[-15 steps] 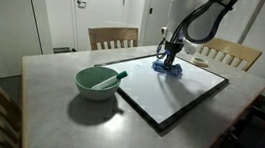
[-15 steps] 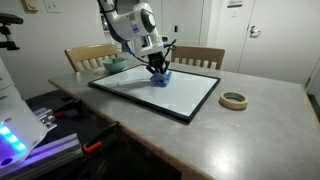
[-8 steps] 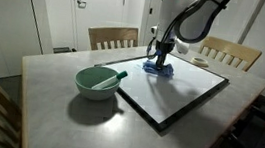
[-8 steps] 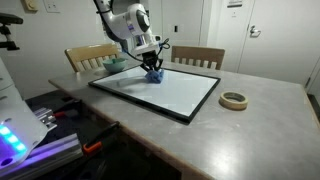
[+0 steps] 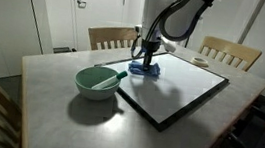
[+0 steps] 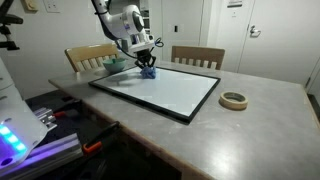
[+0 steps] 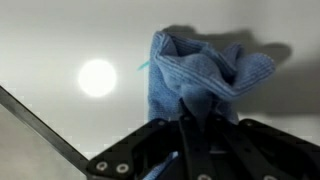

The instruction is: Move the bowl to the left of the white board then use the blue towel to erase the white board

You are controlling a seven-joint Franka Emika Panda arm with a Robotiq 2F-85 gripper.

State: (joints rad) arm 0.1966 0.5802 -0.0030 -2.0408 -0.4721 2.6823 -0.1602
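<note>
- Grey table (image 5: 48, 105) up front, with the bowl (image 5: 97, 81) sitting just beside the white board (image 5: 176, 89).
- Farther back, the blue towel (image 5: 143, 70) lies bunched on the board near its far corner.
- Over it, the fingers (image 5: 146, 58) are pinched tight on the towel, pressing down.
- Wooden chairs (image 5: 112, 36) stand behind the table.

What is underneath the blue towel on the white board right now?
The blue towel sits bunched on the white board, pinched from above by the jaws. Any marks beneath it cannot be seen; the cloth covers that patch.
</note>
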